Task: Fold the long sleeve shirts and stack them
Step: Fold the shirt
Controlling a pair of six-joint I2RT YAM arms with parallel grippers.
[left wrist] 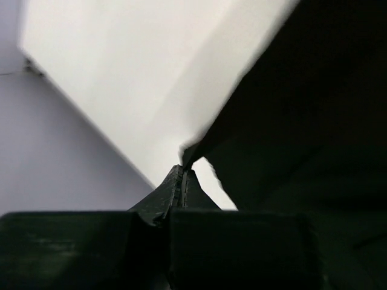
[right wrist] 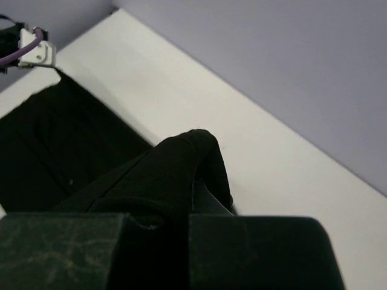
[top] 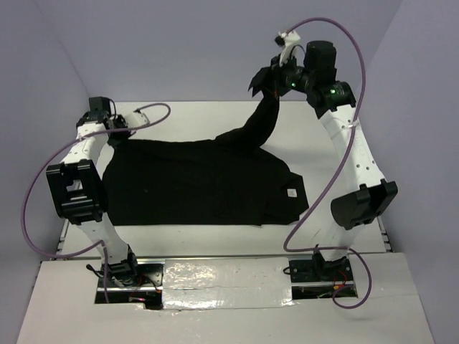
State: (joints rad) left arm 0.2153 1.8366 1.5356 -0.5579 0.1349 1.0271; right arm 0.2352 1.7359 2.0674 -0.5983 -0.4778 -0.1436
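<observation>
A black long sleeve shirt (top: 193,183) lies spread on the white table, its small white tag (top: 292,192) near the right end. My right gripper (top: 267,80) is shut on one sleeve (top: 259,122) and holds it lifted above the far side of the table; the sleeve drapes over the fingers in the right wrist view (right wrist: 175,175). My left gripper (top: 120,133) is low at the shirt's far left corner, shut on the fabric edge (left wrist: 199,148), with its fingertips (left wrist: 183,175) pressed together.
The white table (top: 201,118) has a bare strip behind the shirt and lavender walls (top: 179,43) around it. A foil-taped board (top: 222,276) runs along the near edge by the arm bases. Purple cables (top: 32,193) loop off both arms.
</observation>
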